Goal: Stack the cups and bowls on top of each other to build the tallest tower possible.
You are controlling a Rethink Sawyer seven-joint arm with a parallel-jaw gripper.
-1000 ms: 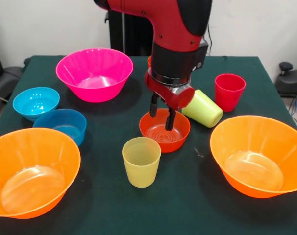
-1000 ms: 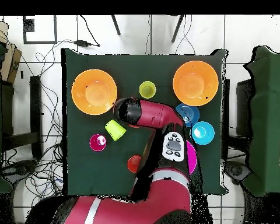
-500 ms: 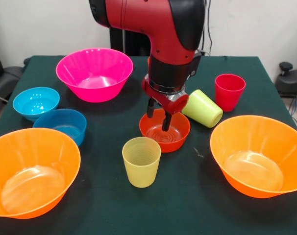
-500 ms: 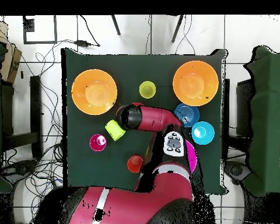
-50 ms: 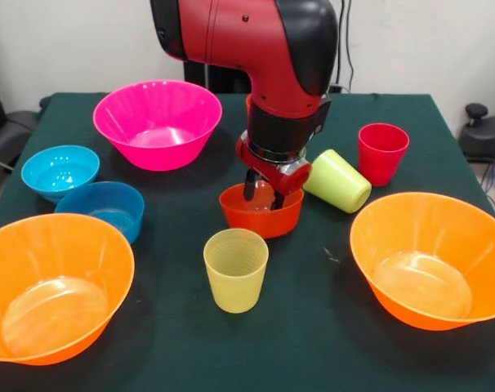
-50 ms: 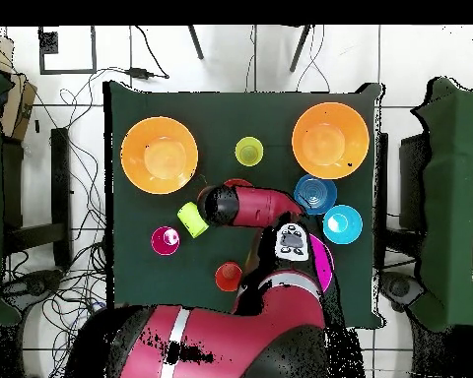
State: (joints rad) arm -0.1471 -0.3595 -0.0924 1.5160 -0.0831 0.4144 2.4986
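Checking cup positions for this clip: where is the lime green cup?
Front view: the lime green cup lies tipped on its side right of centre, between the red-orange bowl and the upright red-pink cup.

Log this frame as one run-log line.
phase: lowering | gripper: open at red-orange bowl rim | bowl: tilted | lime green cup: on its side beside it

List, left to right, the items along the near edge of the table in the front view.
Large orange bowl → ribbed pale yellow cup → second large orange bowl.
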